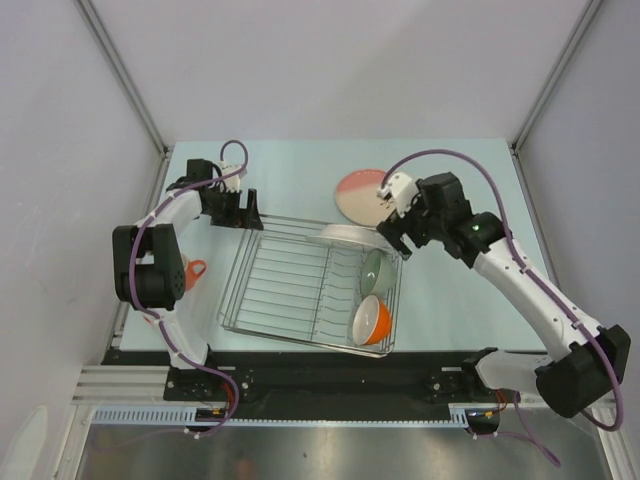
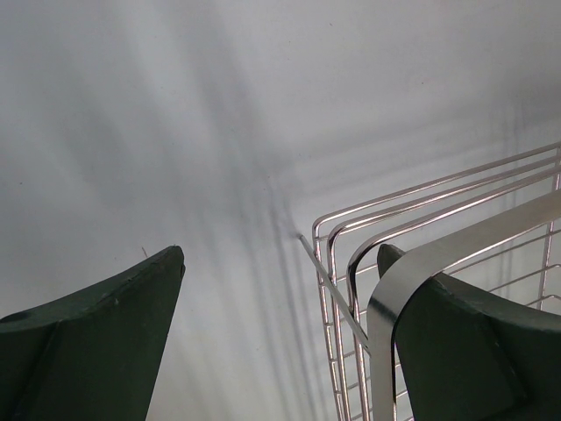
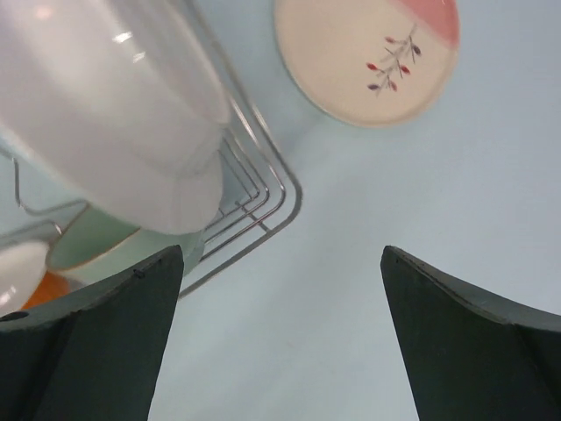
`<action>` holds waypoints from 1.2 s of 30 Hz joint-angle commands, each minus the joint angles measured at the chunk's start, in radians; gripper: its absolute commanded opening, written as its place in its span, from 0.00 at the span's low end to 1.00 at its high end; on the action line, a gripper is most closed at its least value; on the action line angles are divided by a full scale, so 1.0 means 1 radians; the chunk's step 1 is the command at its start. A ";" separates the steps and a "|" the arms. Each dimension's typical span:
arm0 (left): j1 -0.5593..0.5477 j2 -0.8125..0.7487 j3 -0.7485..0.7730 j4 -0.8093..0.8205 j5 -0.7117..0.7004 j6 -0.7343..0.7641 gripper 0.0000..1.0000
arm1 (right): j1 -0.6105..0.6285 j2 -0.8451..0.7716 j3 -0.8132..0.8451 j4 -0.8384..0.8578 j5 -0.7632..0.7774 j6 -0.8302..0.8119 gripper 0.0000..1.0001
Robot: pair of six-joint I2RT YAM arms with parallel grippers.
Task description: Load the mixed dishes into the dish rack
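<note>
The chrome dish rack [image 1: 290, 290] stands mid-table. A white shallow bowl [image 1: 350, 235] leans at its far right corner, with a sage green bowl [image 1: 376, 270] and an orange-outside bowl [image 1: 370, 320] along its right side. The pink-and-cream plate [image 1: 362, 195] lies on the table behind the rack. An orange mug [image 1: 194, 269] shows partly behind the left arm. The small pink cup is out of view. My left gripper [image 1: 245, 212] is open at the rack's far left corner [image 2: 351, 254], the rim's band crossing one finger [image 2: 473, 351]. My right gripper [image 1: 392, 238] is open and empty beside the white bowl [image 3: 105, 114].
In the right wrist view the rack's corner [image 3: 280, 202] is left of the jaws, the plate [image 3: 368, 57] is ahead, and bare table lies between the fingers. Enclosure walls and frame posts [image 1: 125, 75] bound the table on the left, right and back.
</note>
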 commanded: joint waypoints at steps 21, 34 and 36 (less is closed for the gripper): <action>-0.007 -0.039 0.032 -0.008 -0.022 0.022 0.97 | -0.168 0.408 0.124 -0.009 0.125 0.361 1.00; -0.065 -0.050 0.003 -0.014 -0.016 0.036 0.97 | -0.209 0.578 0.279 0.052 0.216 0.391 1.00; -0.084 -0.053 -0.014 -0.016 -0.027 0.038 0.97 | -0.209 0.604 0.311 0.034 0.190 0.395 1.00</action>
